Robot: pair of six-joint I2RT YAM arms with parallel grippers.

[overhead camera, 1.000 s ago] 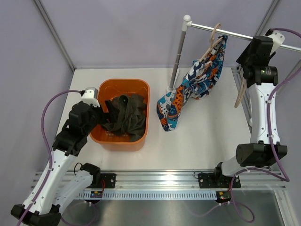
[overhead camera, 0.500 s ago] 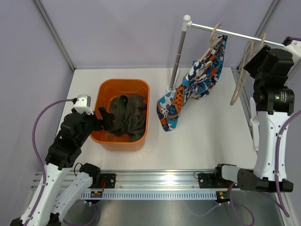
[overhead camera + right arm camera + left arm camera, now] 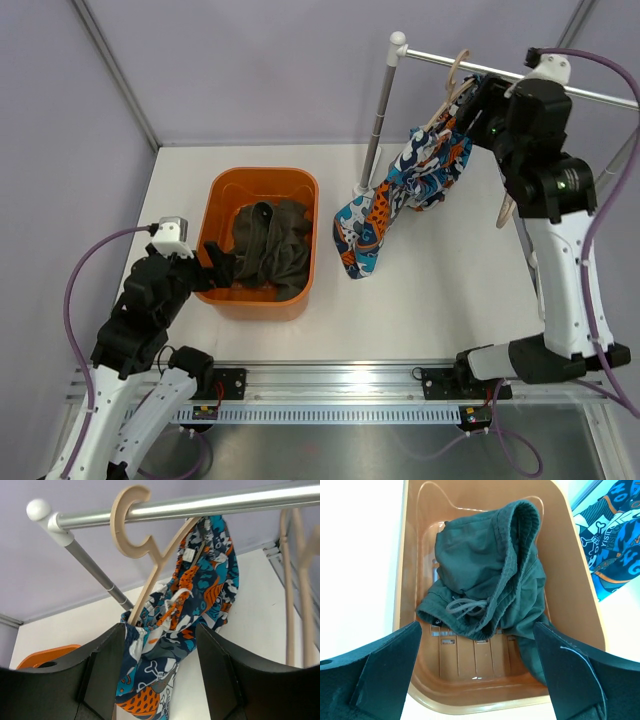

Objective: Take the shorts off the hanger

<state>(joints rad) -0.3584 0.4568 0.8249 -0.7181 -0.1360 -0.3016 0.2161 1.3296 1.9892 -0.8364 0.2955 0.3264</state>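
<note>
The printed blue, orange and white shorts (image 3: 410,190) hang from a wooden hanger (image 3: 456,80) on the metal rail (image 3: 440,60). My right gripper (image 3: 474,104) is open, high up beside the rail. In the right wrist view the printed shorts (image 3: 185,605) and the hanger (image 3: 150,555) lie ahead between the fingers of my right gripper (image 3: 160,627), not touching. The dark olive shorts (image 3: 268,245) lie crumpled in the orange bin (image 3: 262,178). My left gripper (image 3: 215,268) is open and empty at the bin's near left rim; the left wrist view shows the olive shorts (image 3: 485,575) beyond my left gripper (image 3: 477,630).
Empty wooden hangers (image 3: 510,205) hang further right on the rail, also in the right wrist view (image 3: 295,580). The rail's upright post (image 3: 380,115) stands on the white table behind the printed shorts. Purple walls close the back and sides.
My right arm swung left from the rail's right end to the printed shorts' hanger. My left arm drew back out of the bin toward the near left.
</note>
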